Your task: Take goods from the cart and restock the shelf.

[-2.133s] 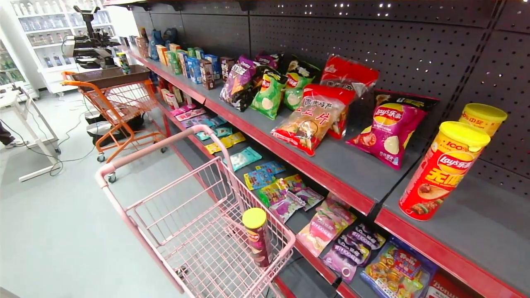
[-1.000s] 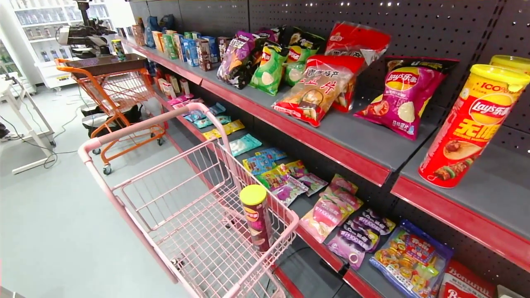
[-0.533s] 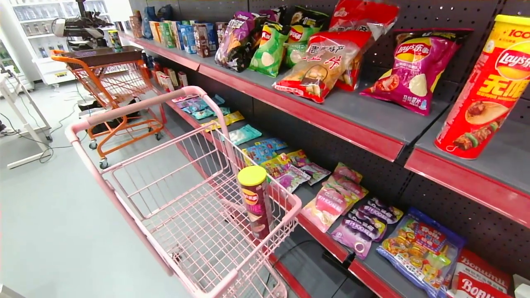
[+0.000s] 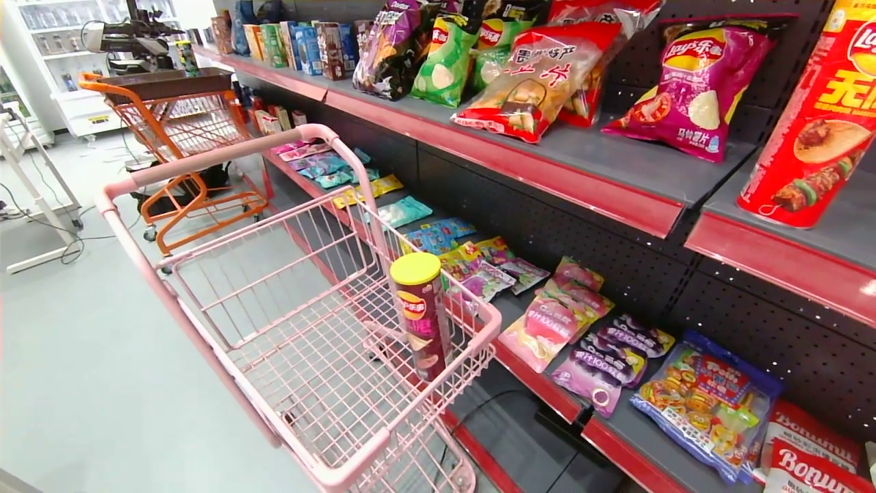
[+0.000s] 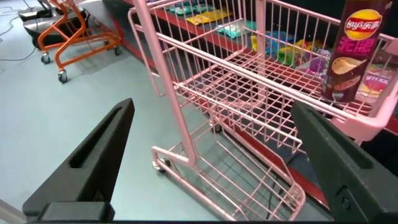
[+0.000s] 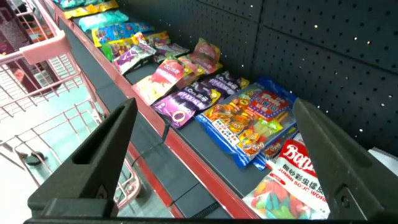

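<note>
A maroon chips can (image 4: 419,322) with a yellow lid stands upright in the shelf-side front corner of the pink wire cart (image 4: 130,186). In the left wrist view my left gripper (image 5: 211,168) hangs open above the floor beside the cart (image 5: 178,112), apart from the can (image 5: 351,53). My right gripper (image 6: 211,162) is open in front of the lower shelf (image 6: 186,149), over its candy packets (image 6: 180,93). Neither holds anything. The upper shelf (image 4: 520,164) carries chip bags and a red chips can (image 4: 821,137) at the right.
An orange cart (image 4: 178,116) stands farther down the aisle on the left, with a white stand (image 4: 34,198) and floor cables beyond it. Flat snack packets (image 4: 582,342) line the lower shelf. Open grey floor lies left of the pink cart.
The head camera has dropped and tilted down, so the shelves have slid up the picture and the cart looks nearer. The can and the goods have kept their places.
</note>
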### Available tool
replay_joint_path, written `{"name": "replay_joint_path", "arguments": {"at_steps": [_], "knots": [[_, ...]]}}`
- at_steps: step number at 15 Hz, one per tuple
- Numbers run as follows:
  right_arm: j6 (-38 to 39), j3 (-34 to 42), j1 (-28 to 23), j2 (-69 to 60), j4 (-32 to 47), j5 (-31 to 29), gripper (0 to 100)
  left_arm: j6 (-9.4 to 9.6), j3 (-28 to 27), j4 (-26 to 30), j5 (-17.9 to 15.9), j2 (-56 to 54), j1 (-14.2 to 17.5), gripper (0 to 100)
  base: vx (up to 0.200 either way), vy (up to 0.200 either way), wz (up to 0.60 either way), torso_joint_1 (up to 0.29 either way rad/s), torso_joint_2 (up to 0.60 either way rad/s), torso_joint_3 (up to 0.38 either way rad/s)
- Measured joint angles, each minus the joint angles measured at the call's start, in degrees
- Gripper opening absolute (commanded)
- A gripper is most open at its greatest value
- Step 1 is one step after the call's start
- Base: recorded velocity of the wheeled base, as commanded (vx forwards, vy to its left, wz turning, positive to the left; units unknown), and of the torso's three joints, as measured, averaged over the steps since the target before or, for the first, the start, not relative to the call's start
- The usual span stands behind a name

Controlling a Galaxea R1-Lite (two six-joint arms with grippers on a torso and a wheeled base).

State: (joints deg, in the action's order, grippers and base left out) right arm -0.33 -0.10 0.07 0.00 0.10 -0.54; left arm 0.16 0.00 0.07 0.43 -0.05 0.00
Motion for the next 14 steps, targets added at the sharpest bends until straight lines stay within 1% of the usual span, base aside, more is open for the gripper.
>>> {"name": "replay_joint_path", "arguments": {"at_steps": [3, 4, 5, 6, 7, 8, 9, 11, 12, 14], "knots": [[0.0, 0.0, 0.0, 0.0, 0.0, 0.0, 100, -0.16, -0.2, -0.7, -0.3, 0.0, 0.0, 100, 0.0, 0.0, 0.0, 0.0, 0.0, 0.0], [0.0, 0.0, 0.0, 0.0, 0.0, 0.0, 100, -0.56, -1.2, -0.8, -0.5, 0.4, -0.2, 100, 0.0, 0.0, 0.0, 0.0, 0.0, 0.0], [0.0, 0.0, 0.0, 0.0, 0.0, 0.0, 100, -1.93, -3.6, -0.9, -0.6, 1.4, -0.5, 100, 0.0, 0.0, 0.0, 0.0, 0.0, 0.0], [0.0, 0.0, 0.0, 0.0, 0.0, 0.0, 100, -4.01, -7.6, -1.0, -0.5, 3.8, -0.8, 100, 0.0, 0.0, 0.0, 0.0, 0.0, 0.0], [0.0, 0.0, 0.0, 0.0, 0.0, 0.0, 100, -5.74, -12.0, -1.1, -0.4, 7.5, -1.1, 100, 0.0, 0.0, 0.0, 0.0, 0.0, 0.0], [0.0, 0.0, 0.0, 0.0, 0.0, 0.0, 100, -7.07, -16.7, -1.1, -0.4, 12.4, -1.3, 100, 0.0, 0.0, 0.0, 0.0, 0.0, 0.0], [0.0, 0.0, 0.0, 0.0, 0.0, 0.0, 100, -7.7, -21.3, -1.2, -0.4, 18.5, -1.5, 100, 0.0, 0.0, 0.0, 0.0, 0.0, 0.0], [0.1, 0.0, 0.0, 0.0, 0.0, 0.0, 100, -8.25, -27.9, -2.7, -0.8, 30.7, -2.0, 100, 0.0, 0.0, 0.0, 0.0, 0.0, 0.0], [0.1, 0.0, 0.0, 0.0, 0.0, 0.0, 100, -8.34, -30.5, -5.1, -1.8, 37.2, -2.1, 100, 0.0, 0.0, 0.0, 0.0, 0.0, 0.0], [0.0, 0.1, 0.0, 0.0, 0.0, 0.0, 100, -8.31, -32.9, -12.4, -5.5, 49.2, -2.3, 100, 0.0, 0.0, 0.0, 0.0, 0.0, 0.0]]}}
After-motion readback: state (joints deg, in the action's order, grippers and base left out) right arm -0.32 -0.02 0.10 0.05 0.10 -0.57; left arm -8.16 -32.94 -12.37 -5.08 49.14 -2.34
